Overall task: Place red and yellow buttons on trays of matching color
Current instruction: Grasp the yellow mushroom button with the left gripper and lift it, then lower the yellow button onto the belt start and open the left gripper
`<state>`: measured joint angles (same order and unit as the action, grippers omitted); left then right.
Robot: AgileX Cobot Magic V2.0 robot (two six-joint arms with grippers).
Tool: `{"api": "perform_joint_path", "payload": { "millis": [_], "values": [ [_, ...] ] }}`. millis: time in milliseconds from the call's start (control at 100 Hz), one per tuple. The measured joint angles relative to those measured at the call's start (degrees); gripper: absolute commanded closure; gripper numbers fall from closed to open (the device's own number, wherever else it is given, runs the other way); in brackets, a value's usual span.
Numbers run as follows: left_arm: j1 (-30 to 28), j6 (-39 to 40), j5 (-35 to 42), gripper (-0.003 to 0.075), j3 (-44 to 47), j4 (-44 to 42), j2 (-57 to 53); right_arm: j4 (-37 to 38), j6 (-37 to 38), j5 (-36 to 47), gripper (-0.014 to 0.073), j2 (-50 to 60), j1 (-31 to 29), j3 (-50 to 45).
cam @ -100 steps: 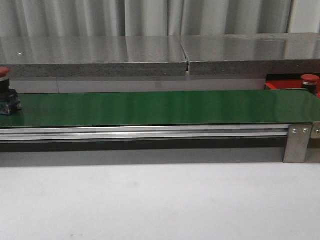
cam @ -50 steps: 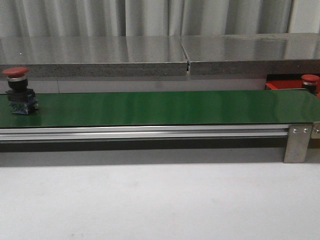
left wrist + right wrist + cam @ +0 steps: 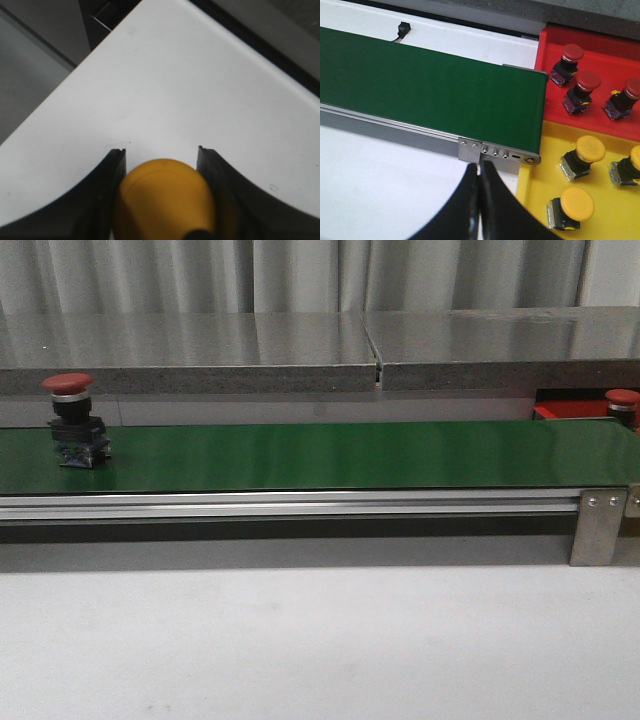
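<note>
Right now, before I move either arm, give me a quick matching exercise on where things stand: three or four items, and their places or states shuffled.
Items:
1. left gripper
2. right gripper
3. lone red button
4. yellow tray

States:
a. holds three yellow buttons
b. stands on the green belt, near its left end
c. shut, holding nothing
d. shut on a yellow button

Pairs: 1-d, 2-c, 3-b, 4-a
</note>
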<state>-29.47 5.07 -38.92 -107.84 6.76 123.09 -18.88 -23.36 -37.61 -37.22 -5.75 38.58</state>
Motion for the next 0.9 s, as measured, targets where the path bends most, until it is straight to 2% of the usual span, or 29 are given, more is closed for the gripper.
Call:
{"api": "perform_joint_path", "payload": {
  "millis": [190, 360, 630, 900],
  "values": [
    [1.11, 0.00, -1.78, 0.0739, 2.74, 0.00, -8.86, 0.00, 0.00, 0.00, 0.0662, 0.00, 0.00, 0.00],
    [5.01, -0.88, -0.93, 0.0739, 11.22, 0.00, -17.53, 0.00, 0.00, 0.00, 0.0662, 0.00, 0.00, 0.00],
    [11.22, -3.33, 8.09, 0.0739, 29.64, 0.26, -29.57, 0.00, 0.00, 0.00, 0.0662, 0.00, 0.00, 0.00],
    [12.68, -3.89, 16.04, 0.0739, 41.14, 0.49, -30.91, 0.00, 0.00, 0.00, 0.0662, 0.00, 0.00, 0.00]
  ]
}}
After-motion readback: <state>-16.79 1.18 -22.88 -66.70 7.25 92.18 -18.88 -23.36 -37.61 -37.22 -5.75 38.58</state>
